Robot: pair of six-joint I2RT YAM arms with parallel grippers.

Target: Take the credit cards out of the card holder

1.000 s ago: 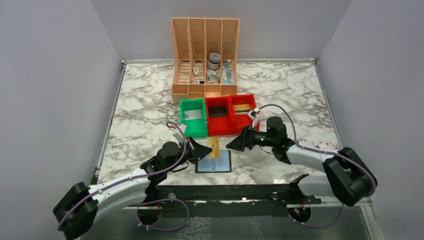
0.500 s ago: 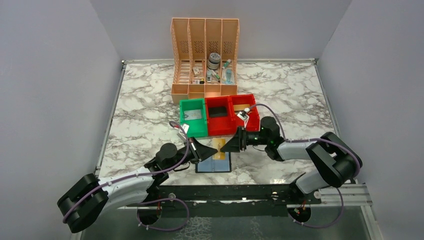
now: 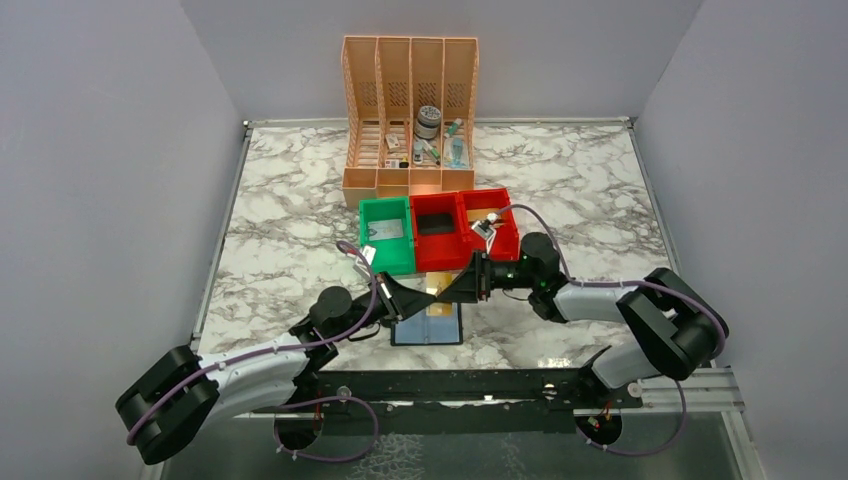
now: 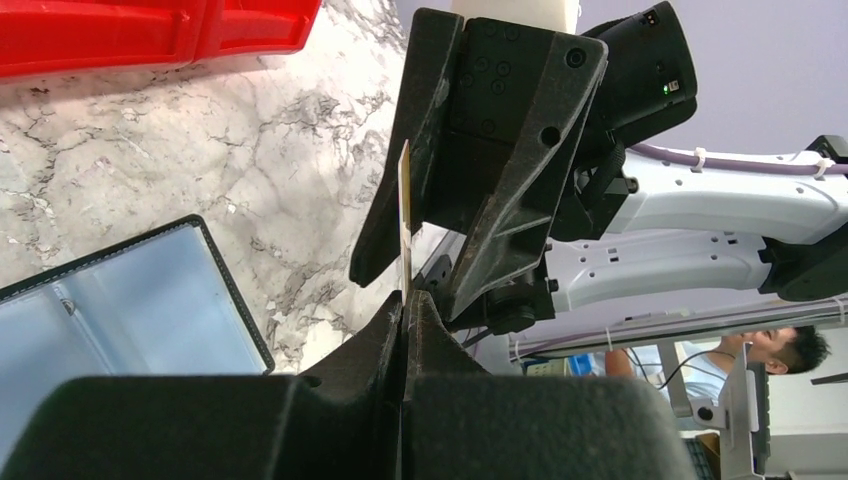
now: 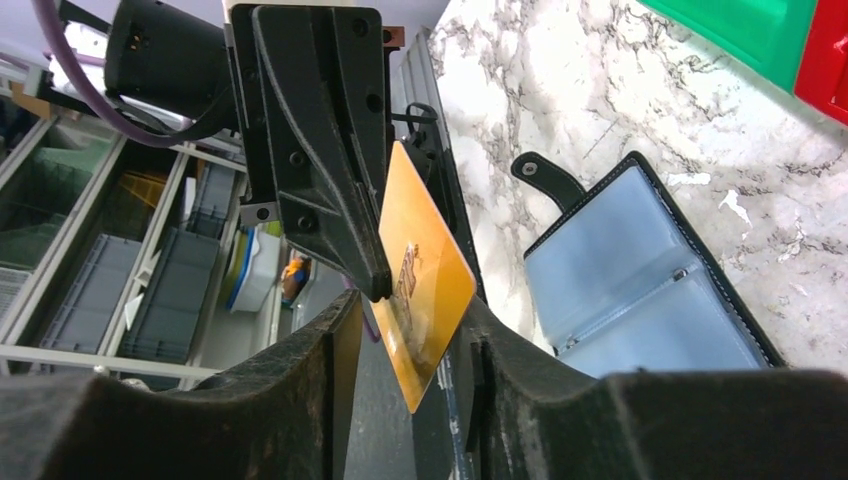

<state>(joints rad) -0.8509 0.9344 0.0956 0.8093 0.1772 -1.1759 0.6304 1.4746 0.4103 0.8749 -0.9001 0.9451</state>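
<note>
Left gripper (image 4: 404, 305) is clamped on one edge of a thin orange-tan plastic credit card (image 5: 420, 255), held just above the open black card holder w/ pale blue lining (image 5: 640, 290). Right gripper (image 5: 410, 305) jaws stand apart, straddling the card's free end. Card looks light, stiff & slick, so I'd pinch its flat faces, clear of the left tips.

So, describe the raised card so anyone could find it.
On the marble table, before the red bins, lies the open black card holder. Above its far edge, the jaws of the left arm pinch an orange card held flat, the only one airborne.
</note>
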